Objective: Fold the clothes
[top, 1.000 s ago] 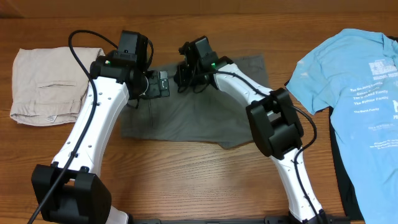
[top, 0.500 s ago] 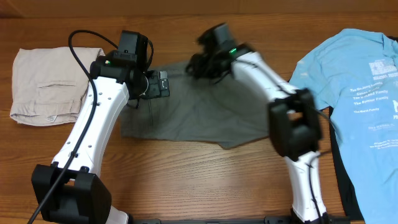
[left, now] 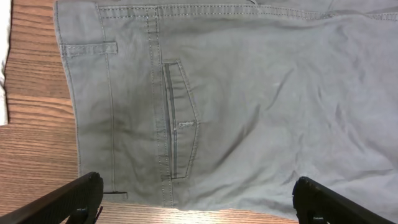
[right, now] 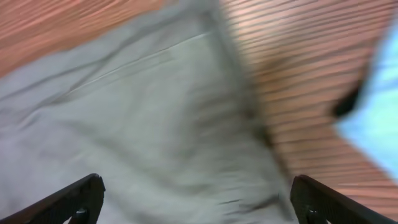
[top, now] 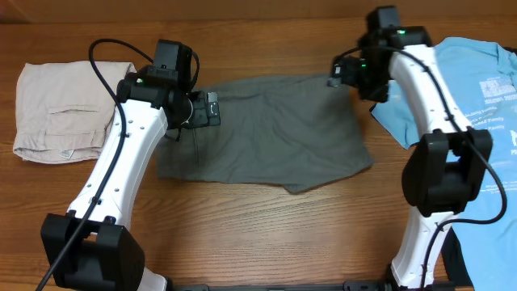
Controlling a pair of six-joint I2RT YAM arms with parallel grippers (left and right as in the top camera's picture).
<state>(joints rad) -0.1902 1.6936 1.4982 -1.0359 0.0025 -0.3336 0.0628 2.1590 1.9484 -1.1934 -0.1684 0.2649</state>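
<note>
Swung rightward, the right gripper (top: 338,74) now hangs, jaws spread, over the far right corner of the one grey shorts (top: 266,133), now folded in half lengthwise on the table (top: 242,234). The left gripper (top: 206,109), also spread, hovers over their pocket (left: 177,124). One beige pair (top: 60,109) lies left of them, one T-shirt (top: 464,105) right.

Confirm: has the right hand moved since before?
Yes. The right hand swung right, from the middle of the grey shorts to their edge by the blue T-shirt.
</note>
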